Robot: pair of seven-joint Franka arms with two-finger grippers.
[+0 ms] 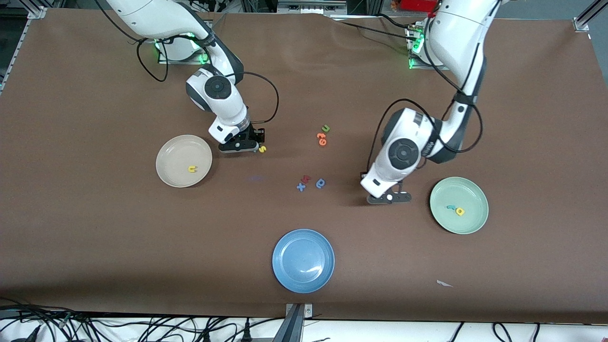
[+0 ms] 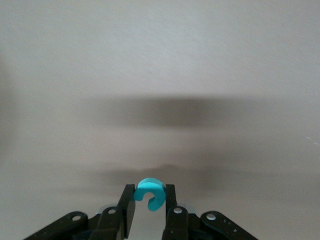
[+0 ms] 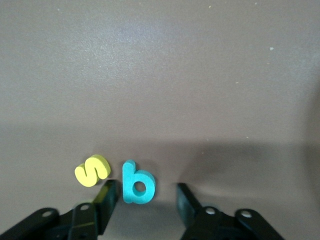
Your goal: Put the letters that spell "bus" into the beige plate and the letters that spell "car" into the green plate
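Now teal b (image 3: pixel 136 183) lies flat beside yellow s (image 3: pixel 92 170).

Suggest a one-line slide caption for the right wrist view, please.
Right gripper open around the teal b on the table, the yellow s lying just outside one finger.

Right hand (image 3: pixel 145 197) is seen low over the desk (image 3: pixel 200 75), fingers (image 3: pixel 107 197) spread around the teal b (image 3: pixel 136 183). Yellow s (image 3: pixel 92 170) lies just outside one finger.
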